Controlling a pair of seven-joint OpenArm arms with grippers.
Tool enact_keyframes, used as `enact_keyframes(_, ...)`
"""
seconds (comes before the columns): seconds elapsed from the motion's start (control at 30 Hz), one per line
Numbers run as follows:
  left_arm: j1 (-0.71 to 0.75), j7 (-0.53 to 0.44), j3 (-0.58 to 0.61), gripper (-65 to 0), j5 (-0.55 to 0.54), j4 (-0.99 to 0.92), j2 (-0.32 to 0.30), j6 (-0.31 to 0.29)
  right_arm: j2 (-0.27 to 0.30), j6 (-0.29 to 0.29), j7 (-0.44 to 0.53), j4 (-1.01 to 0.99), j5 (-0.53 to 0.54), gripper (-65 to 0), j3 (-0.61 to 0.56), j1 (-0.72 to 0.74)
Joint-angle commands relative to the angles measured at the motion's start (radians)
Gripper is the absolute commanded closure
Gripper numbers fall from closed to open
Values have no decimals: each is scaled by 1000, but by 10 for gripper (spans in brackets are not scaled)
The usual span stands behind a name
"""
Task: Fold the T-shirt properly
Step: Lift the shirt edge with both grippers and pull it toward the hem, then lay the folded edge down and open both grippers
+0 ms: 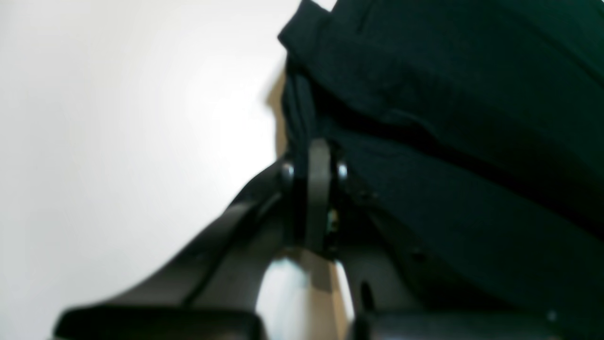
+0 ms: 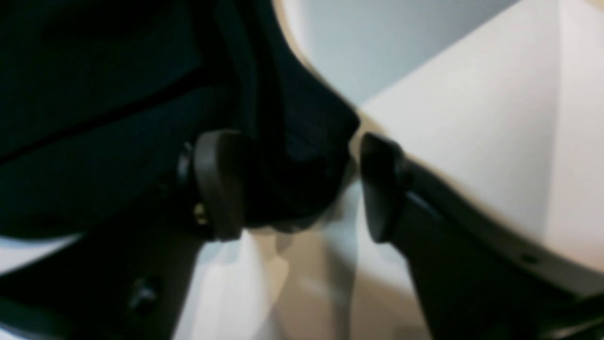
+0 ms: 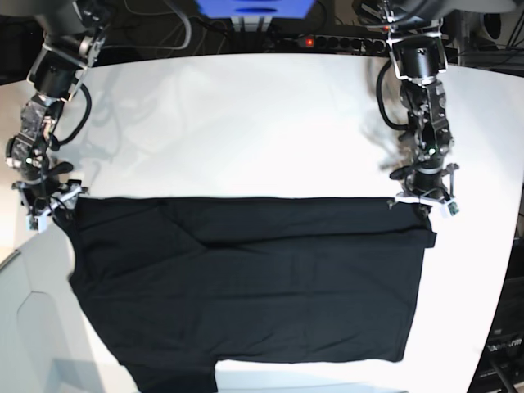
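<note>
The black T-shirt lies spread flat on the white table, with a straight folded edge along its far side. No print or tag shows. My left gripper is at the far right corner of that edge. In the left wrist view it is shut on a bunched bit of the black cloth. My right gripper is at the far left corner. In the right wrist view it is open, with the cloth corner between the spread fingers.
Cables and a power strip run along the table's back edge. Most of the shirt's near end lies on the table. The table's right edge is close to the shirt's side.
</note>
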Motion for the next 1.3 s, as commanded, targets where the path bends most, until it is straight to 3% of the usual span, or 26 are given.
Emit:
enact_keyframes(0.0,-4,32,-4,-3,-2,3,-6,1,17,12,-8,-11,-18,-297,2,13)
enact_keyframes(0.13,7,38,-4,-1,-2,23,-9,1,17,51,-22,-24,-18,-23,3,-1)
enact_keyframes(0.17,15,38,-4,-1,-2,40,-13,1,17,51,-33,-8,-18,0,3,-11)
enact_keyframes(0.3,22,41,-4,-1,-2,132,-15,1,14,52,-80,147,-18,0,3,-54)
enact_keyframes(0.43,7,41,-4,-1,6,210,-18,1,17,54,-200,298,-18,0,3,-45)
enact_keyframes(0.67,-122,167,-7,-1,3,235,-49,2,63,54,-367,322,-22,0,-9,142)
enact_keyframes(0.83,-209,230,-6,-1,8,231,-49,2,104,49,-410,181,-25,0,-101,331)
enact_keyframes(0.97,-238,284,-6,-1,6,242,-46,9,106,48,-412,89,-25,0,-118,432)
enact_keyframes(1.27,-123,276,-60,-1,-2,245,-46,2,124,54,-413,170,-18,0,-110,266)
